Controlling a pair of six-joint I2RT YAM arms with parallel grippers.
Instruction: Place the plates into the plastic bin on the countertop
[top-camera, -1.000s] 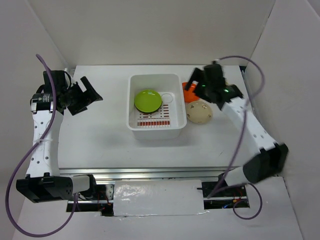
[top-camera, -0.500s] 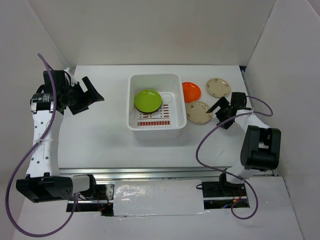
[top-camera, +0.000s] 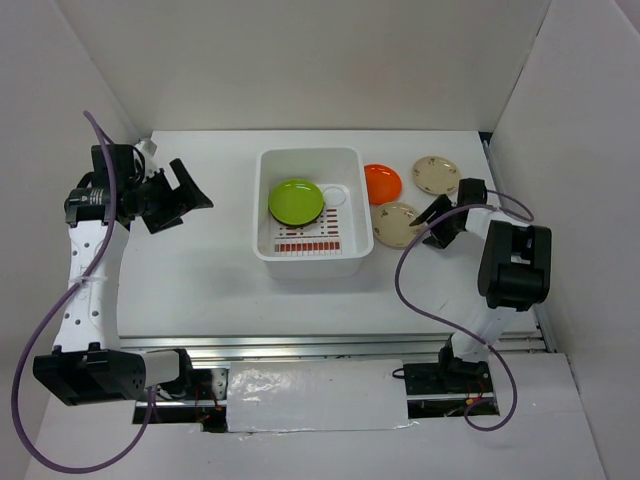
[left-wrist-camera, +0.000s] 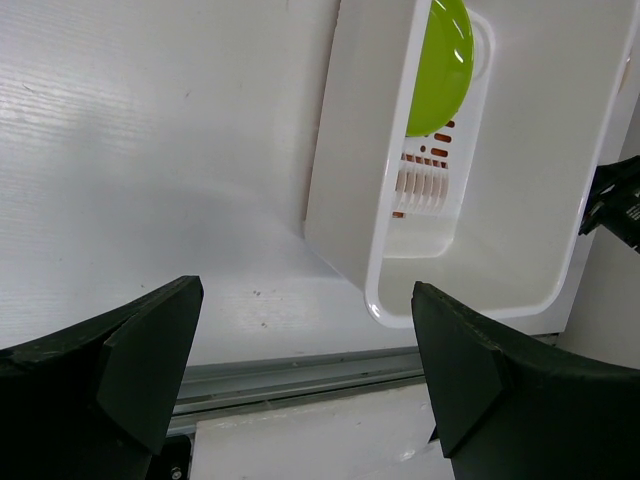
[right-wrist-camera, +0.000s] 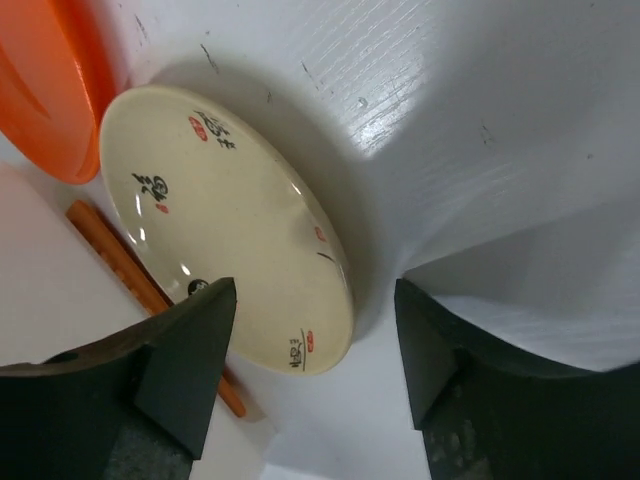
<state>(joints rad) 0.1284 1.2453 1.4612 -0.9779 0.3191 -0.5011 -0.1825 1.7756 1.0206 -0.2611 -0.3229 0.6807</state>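
Observation:
The plastic bin (top-camera: 310, 262) stands mid-countertop (top-camera: 200, 280) with a lime green plate (top-camera: 296, 200) inside. Right of it lie an orange plate (top-camera: 382, 183) and two cream plates, one far (top-camera: 436, 175) and one near (top-camera: 396, 224). My right gripper (top-camera: 428, 226) is low at the near cream plate's right edge. In the right wrist view its jaws (right-wrist-camera: 315, 330) stand open astride the rim of that cream plate (right-wrist-camera: 220, 220), with the orange plate (right-wrist-camera: 45, 80) behind. My left gripper (top-camera: 190, 205) hangs open and empty, left of the bin (left-wrist-camera: 350, 150).
White walls close in the table on three sides. A metal rail (top-camera: 300, 345) runs along the front edge, also seen in the left wrist view (left-wrist-camera: 300, 375). Purple cables loop beside both arms. The right arm's elbow (top-camera: 515, 265) sits folded near the right wall.
The right arm dropped from above the orange plate to table level at the near cream plate, and its jaws narrowed slightly. The left gripper drifted a little toward the bin.

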